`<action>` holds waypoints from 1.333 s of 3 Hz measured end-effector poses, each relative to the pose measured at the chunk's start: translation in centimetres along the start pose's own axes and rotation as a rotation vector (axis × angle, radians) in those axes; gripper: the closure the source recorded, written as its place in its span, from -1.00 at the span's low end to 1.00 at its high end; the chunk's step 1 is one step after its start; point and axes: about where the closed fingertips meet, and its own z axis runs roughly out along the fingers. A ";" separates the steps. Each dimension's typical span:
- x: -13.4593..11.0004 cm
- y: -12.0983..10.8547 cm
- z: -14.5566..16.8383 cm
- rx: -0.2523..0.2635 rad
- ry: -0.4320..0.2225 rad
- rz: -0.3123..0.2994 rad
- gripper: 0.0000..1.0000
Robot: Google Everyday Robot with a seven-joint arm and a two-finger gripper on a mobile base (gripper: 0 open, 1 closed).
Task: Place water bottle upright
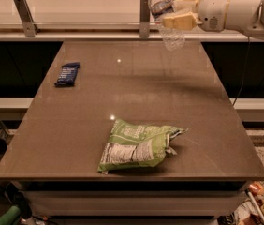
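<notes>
Nearest me, low in the frame, a green chip bag lies flat near the front edge of the table. Further back at the left sits a blue snack bar. At the far edge, upper right of the frame, the gripper reaches in from the right, its jaws pinching the water bottle around the middle. The bottle hangs in the air above the table's back edge, cap up and leaning slightly. I judge this to be the carry-to-placement step. Next I would lower it onto bare tabletop, well apart from the bag. I would square the base flat before letting go, or it may tip.
</notes>
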 end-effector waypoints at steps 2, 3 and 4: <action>1.0 0.9 1.0 -0.017 -0.081 0.037 1.00; 2.5 0.7 1.6 -0.016 -0.098 0.066 1.00; 4.1 0.7 1.9 -0.008 -0.114 0.089 1.00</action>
